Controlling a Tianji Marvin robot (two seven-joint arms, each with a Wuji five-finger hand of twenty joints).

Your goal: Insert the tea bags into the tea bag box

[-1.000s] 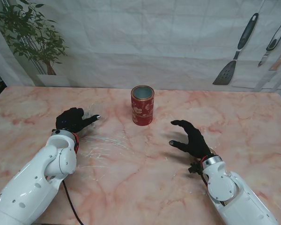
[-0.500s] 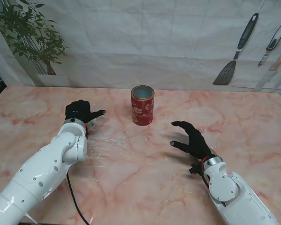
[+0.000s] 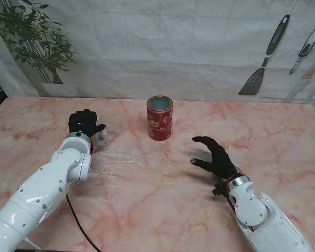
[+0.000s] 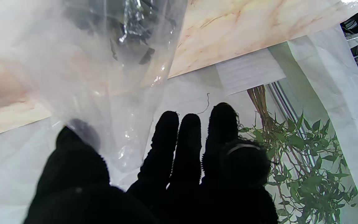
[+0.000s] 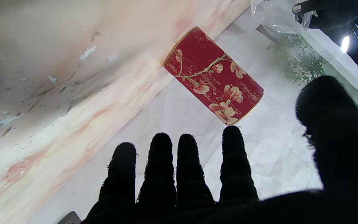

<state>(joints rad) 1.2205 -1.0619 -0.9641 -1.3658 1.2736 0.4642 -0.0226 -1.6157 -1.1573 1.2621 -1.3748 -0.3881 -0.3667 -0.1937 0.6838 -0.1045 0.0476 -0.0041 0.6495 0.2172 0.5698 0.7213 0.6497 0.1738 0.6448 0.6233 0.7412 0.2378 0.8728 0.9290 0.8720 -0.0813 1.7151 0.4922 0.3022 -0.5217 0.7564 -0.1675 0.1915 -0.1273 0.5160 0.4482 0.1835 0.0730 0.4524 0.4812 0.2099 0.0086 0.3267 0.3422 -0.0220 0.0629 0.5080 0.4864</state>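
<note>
The round tin tea box [image 3: 159, 118] is red with pale flowers, thin stems and gold rims. The marble table top [image 3: 163, 194] is pink with white streaks. Both gloved robot hands [image 3: 84, 124] [image 3: 215, 155] are black, on shiny white arms [image 3: 47, 189].

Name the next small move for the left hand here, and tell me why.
Probably stay by the clear tea bag pouch and get a grip on it. The left hand looks open by the pouch, with film beside its fingers in the wrist view. The tin stands upright and open-topped, apart from it. The right hand hovers open, holding nothing.
</note>
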